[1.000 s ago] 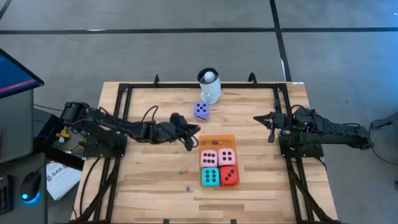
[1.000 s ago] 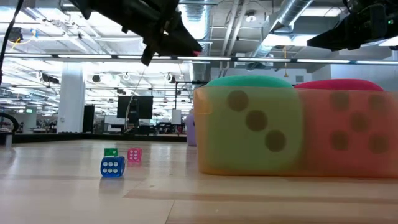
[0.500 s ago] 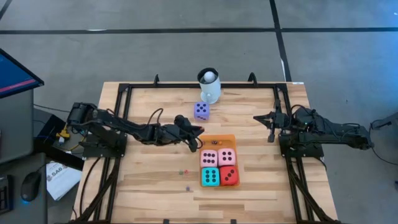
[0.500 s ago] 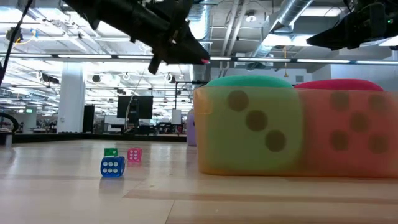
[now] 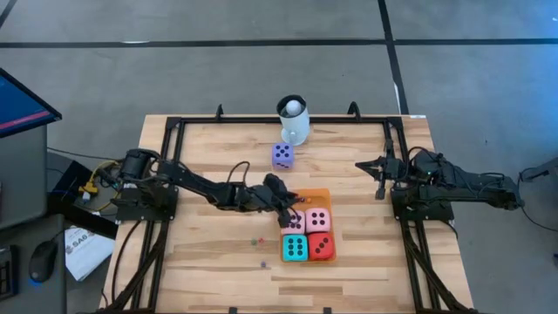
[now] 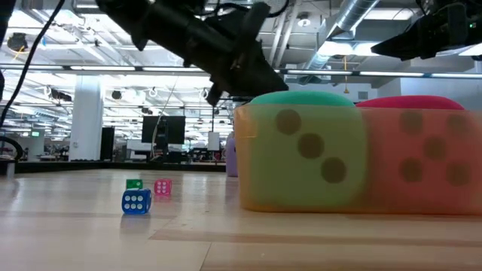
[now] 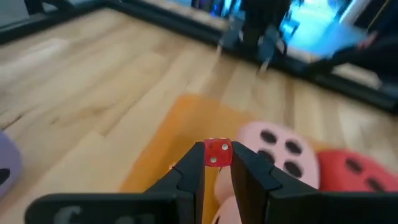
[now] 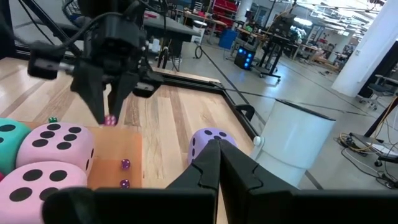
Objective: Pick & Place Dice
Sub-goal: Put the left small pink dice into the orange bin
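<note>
My left gripper (image 7: 217, 164) hangs over the far left part of the orange tray (image 5: 307, 195), shut on a tiny red die (image 7: 217, 151). It also shows in the high view (image 5: 291, 208). In the tray sit two pink dice (image 5: 294, 220) (image 5: 317, 219), a teal die (image 5: 295, 248) and a red die (image 5: 321, 247), each on a flat face. A purple die (image 5: 282, 155) rests on the table farther back. My right gripper (image 5: 359, 165) waits shut above the table's right side. My left gripper pinches the tiny red die by two opposite faces (image 7: 216, 159), only at the free ends of its two fingers. The fingers slant down from the table's left. The die is lifted clear above the tray, beside the pink dice.
A white mug with a ball (image 5: 293, 122) stands at the far edge. Tiny dice lie on the table left of the tray: blue (image 6: 136, 201), green (image 6: 134, 184), pink (image 6: 162, 187). Tiny purple pieces (image 8: 125, 164) lie in the tray. A black frame (image 5: 174, 122) borders the table.
My left gripper has moved toward the table's right edge and down, from left of the purple die to above the tray's far left part. It has stayed shut on the tiny red die throughout.
</note>
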`<state>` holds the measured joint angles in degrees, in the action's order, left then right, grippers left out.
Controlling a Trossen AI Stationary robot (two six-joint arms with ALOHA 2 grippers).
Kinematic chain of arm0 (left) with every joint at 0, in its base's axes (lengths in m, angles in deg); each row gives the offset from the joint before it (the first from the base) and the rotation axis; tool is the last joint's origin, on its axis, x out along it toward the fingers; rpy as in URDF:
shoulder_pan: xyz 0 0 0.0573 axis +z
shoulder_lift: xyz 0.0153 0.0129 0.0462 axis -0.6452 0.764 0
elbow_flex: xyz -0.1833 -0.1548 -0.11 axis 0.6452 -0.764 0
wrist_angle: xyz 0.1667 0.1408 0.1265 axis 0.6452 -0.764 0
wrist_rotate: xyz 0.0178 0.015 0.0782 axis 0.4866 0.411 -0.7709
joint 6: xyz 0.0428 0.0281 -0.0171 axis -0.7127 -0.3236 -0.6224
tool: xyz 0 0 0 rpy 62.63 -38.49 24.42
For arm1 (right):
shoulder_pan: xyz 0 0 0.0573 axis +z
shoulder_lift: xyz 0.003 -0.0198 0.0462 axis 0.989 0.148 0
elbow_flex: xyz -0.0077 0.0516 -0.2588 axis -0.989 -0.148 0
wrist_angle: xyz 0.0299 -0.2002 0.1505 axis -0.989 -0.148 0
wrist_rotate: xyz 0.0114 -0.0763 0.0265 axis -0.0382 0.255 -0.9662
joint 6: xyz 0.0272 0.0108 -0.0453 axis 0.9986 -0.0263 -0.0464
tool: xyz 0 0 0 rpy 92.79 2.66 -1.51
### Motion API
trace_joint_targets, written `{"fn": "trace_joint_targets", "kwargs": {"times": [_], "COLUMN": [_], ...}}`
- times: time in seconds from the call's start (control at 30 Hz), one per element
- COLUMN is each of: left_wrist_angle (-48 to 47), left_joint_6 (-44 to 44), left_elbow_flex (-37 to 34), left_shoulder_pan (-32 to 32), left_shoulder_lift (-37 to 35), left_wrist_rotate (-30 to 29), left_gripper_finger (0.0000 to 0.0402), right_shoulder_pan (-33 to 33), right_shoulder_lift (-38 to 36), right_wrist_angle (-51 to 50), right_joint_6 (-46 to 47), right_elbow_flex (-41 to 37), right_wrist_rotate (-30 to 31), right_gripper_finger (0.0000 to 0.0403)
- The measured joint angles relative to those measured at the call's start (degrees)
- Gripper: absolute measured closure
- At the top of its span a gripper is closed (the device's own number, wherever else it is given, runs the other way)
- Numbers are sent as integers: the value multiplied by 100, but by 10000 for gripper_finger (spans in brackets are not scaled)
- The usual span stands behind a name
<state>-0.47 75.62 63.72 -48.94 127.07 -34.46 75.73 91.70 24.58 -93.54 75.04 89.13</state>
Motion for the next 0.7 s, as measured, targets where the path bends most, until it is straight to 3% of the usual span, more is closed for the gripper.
{"fn": "trace_joint_targets", "kwargs": {"times": [0.23,0.7], "left_wrist_angle": [-1438,-1704], "left_joint_6": [7,-6], "left_elbow_flex": [390,390], "left_shoulder_pan": [9,20], "left_shoulder_lift": [88,70], "left_wrist_rotate": [3,-6], "left_gripper_finger": [348,329], "right_shoulder_pan": [0,0], "right_shoulder_lift": [0,0], "right_wrist_angle": [-4,-4], "right_joint_6": [1,2], "right_elbow_flex": [0,0], "right_wrist_rotate": [-2,-2], "right_gripper_finger": [403,403]}}
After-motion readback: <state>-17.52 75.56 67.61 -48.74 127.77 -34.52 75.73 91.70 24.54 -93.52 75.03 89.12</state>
